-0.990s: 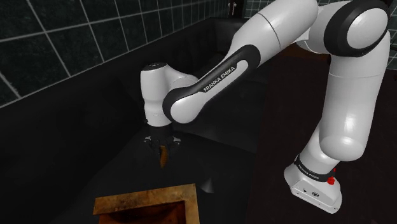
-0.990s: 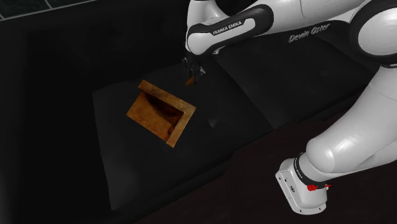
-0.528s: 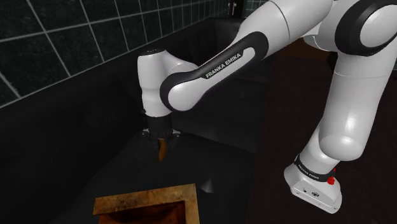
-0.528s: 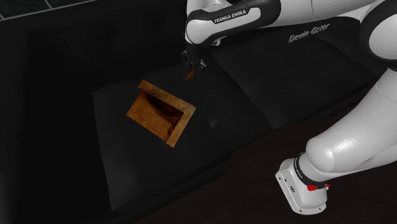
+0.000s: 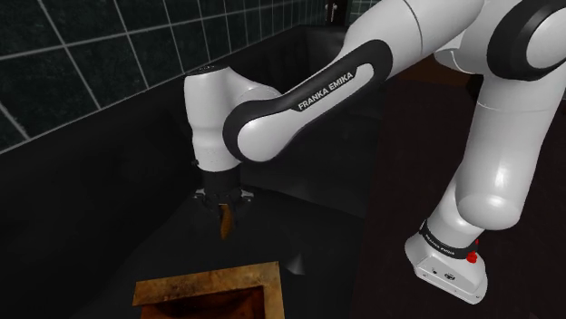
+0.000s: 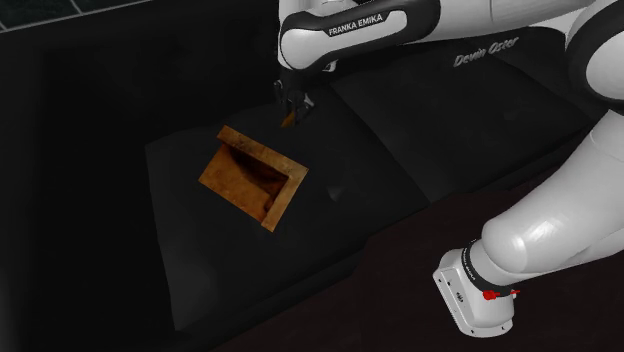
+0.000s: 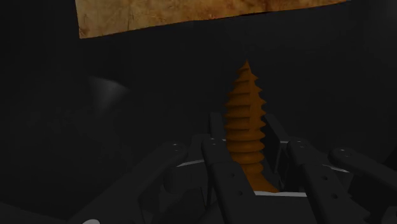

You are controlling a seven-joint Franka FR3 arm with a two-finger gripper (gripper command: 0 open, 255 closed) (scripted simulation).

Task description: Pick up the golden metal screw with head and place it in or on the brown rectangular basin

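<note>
1. A dark worktop (image 6: 380,180) runs below a dark tiled wall (image 5: 82,54).
2. The jaws are clamped on the orange-gold screw (image 5: 224,222), which hangs tip-down.
3. In the shoulder view, the brown basin (image 5: 204,275) sits at the screw's 6 o'clock, with dark worktop between them.

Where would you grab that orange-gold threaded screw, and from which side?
By its thick upper end, from above, as the black gripper does now. The orange-gold threaded screw hangs tip-down, and its taper likely gives the widest hold there, leaving the point free toward the brown rectangular basin.
</note>
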